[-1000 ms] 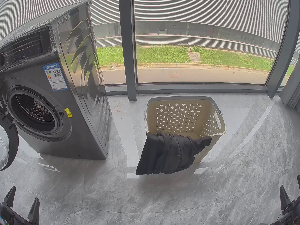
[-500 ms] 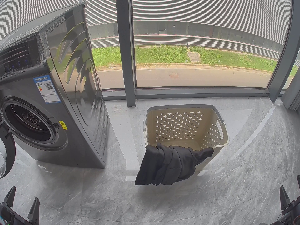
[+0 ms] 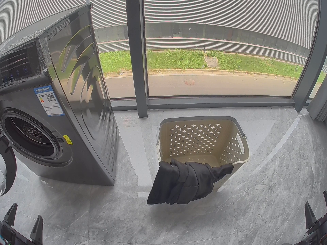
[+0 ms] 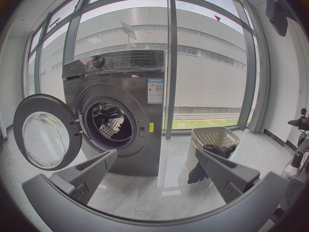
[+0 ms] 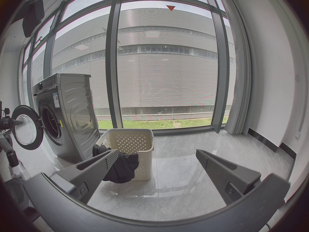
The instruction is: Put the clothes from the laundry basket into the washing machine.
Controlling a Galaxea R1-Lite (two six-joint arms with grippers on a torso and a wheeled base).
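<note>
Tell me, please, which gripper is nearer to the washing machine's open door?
Left. The left gripper is close in front of the door; the right gripper is far off, beyond the basket.

The washer (image 3: pixel 85 102) is shiny dark grey, with curved wave lines on its side. Its label (image 3: pixel 49 100) is blue and white, and a small sticker (image 3: pixel 67 140) on its front is yellow. The door (image 4: pixel 48 132) has a black ring around clear glass. The basket (image 3: pixel 197 138) is cream with rows of little star holes, and its rim (image 3: pixel 201 118) is grey. The clothes (image 3: pixel 185 182) are black. The floor (image 3: pixel 272 188) is pale grey stone with thin white streaks. Outside, the grass (image 3: pixel 184 58) is green and the building (image 3: pixel 221 14) is grey with fine stripes. The left gripper (image 4: pixel 156 152) and the right gripper (image 5: pixel 156 153) are dark grey, with a dotted patch at each tip.
</note>
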